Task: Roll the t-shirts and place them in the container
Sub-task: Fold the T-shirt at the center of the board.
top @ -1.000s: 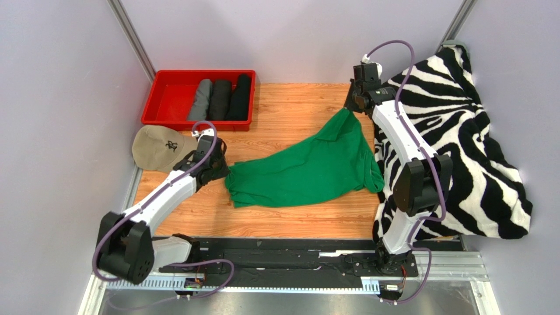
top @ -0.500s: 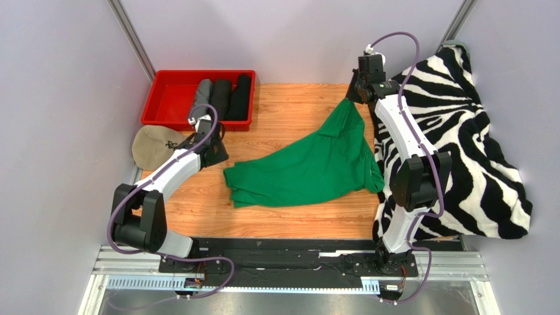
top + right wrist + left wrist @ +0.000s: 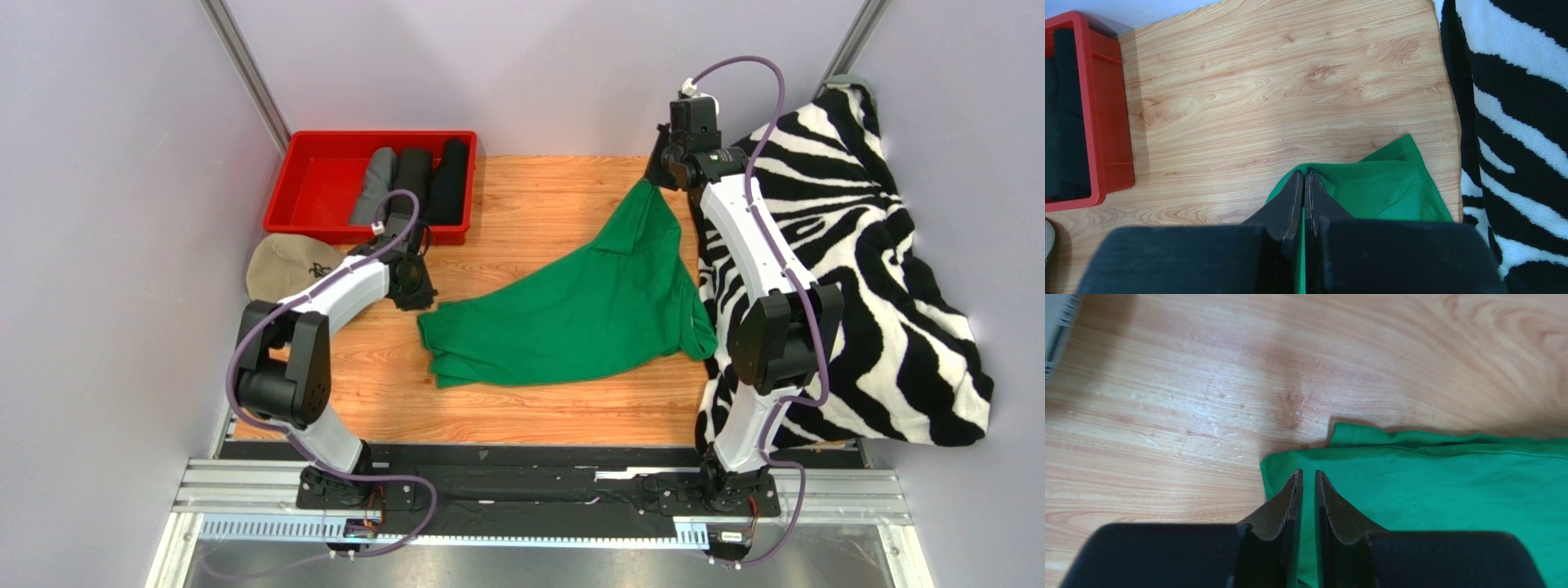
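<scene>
At the far left a red tray [image 3: 309,181] is holding a grey rolled t-shirt [image 3: 374,186] and two black rolled t-shirts [image 3: 429,184], with a beige cap [image 3: 280,263] sitting just in front of it on the wooden surface [image 3: 540,196]. The left gripper [image 3: 1308,474] is hovering over the left corner of the green t-shirt [image 3: 577,312], its jaws standing a thin slit apart, released and gripping nothing. The shirt is lying spread across the middle of the surface, while the right gripper [image 3: 1304,176] is clenching its far right corner, just beside the zebra-striped blanket [image 3: 883,270].

The t-shirt [image 3: 577,312] is green, the blanket [image 3: 883,270] zebra-striped.
</scene>
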Motion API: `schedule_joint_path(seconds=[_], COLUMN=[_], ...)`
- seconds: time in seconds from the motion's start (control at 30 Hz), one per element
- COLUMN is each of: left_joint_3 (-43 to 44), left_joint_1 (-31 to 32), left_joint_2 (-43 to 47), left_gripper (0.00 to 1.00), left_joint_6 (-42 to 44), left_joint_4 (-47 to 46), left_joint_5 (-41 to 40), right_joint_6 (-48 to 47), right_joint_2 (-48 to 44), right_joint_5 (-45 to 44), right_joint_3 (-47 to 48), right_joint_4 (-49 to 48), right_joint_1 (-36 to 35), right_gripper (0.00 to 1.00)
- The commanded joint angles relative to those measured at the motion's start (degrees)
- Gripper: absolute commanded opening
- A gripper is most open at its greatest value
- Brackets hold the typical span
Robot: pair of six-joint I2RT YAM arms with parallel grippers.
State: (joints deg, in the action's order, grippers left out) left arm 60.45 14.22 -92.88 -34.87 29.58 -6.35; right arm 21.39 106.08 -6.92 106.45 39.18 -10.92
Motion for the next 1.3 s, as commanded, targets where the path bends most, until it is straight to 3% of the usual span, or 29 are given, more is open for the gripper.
schedule_joint_path(seconds=[0.0, 0.43, 0.6, 0.87, 1.27], left_joint_3=[-0.1, -0.6, 0.6, 0.6, 3.7], left_joint_1=[-0.2, -1.3, -1.3, -1.3, -1.4], left_joint_2=[-0.8, -5.6, -3.5, 1.4, -6.0], left_gripper=[0.16, 0.1, 0.11, 0.3, 0.43], left_joint_6=[-0.7, 1.2, 1.8, 4.6, 7.7], left_joint_4=[0.5, 1.4, 2.4, 4.2, 2.8], left_joint_5=[2.4, -2.0, -1.7, -2.9, -2.0], right_joint_6=[0.1, 0.1, 0.4, 0.8, 0.6], right_joint_2=[-0.1, -0.5, -0.7, -1.1, -1.0], right_joint_5=[0.2, 0.6, 1.6, 2.3, 3.4], right_joint_3=[2.9, 2.4, 2.9, 3.2, 3.9], right_joint_4=[-1.0, -0.3, -0.1, 0.1, 0.5], right_joint_1=[0.3, 0.7, 0.9, 1.0, 1.1], right_gripper=[0.0, 0.0, 0.0, 0.0, 0.0])
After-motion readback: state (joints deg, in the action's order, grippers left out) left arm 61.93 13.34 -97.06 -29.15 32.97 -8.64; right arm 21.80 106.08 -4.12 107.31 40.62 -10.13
